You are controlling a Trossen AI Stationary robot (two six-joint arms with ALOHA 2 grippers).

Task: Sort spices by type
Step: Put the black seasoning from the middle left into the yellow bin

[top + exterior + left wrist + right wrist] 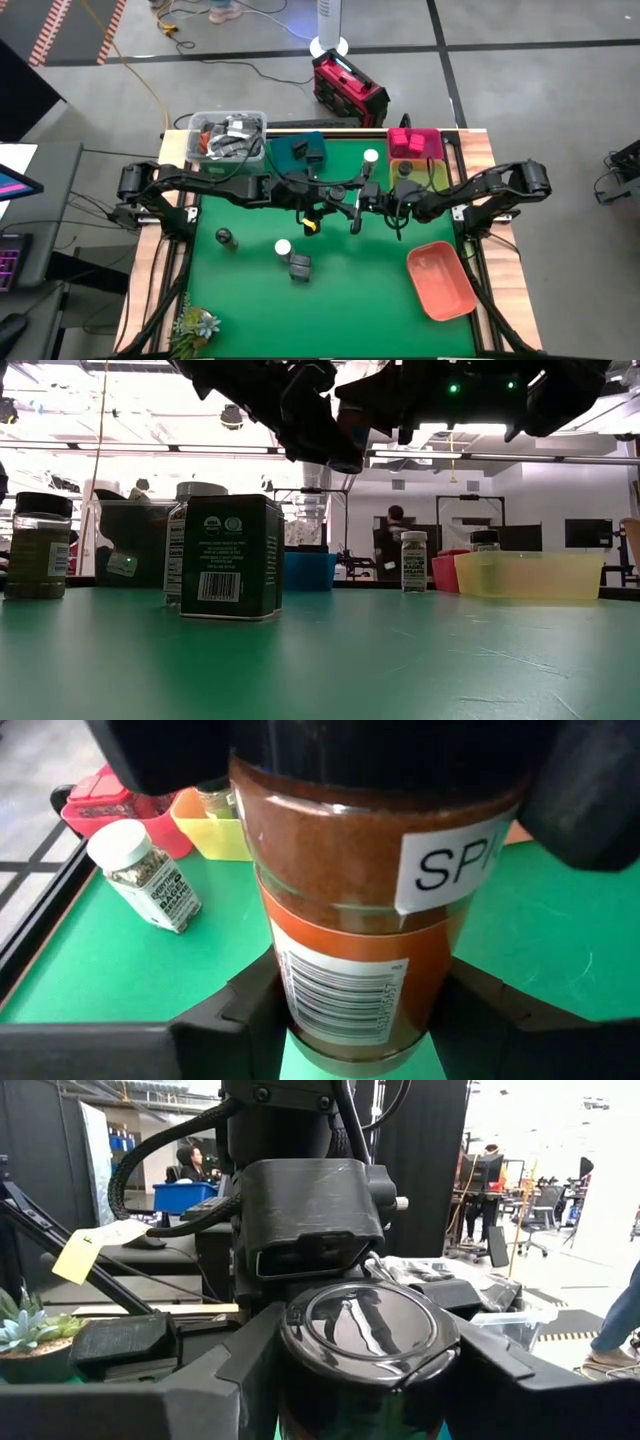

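Well, off to the left a dark-lidded jar (pixel 224 237), a white-capped jar (pixel 283 246) and a dark tin (pixel 299 266) stand on the green table (pixel 380 310). Above the table's middle, my left gripper (pixel 360 1020) is closed around the base of the red-brown spice jar (pixel 350 900), while my right gripper (pixel 365 1370) clamps its dark lid (pixel 368 1325). If either one releases before the other's hold is firm, or both pull, I judge the jar could tilt, slip and drop.
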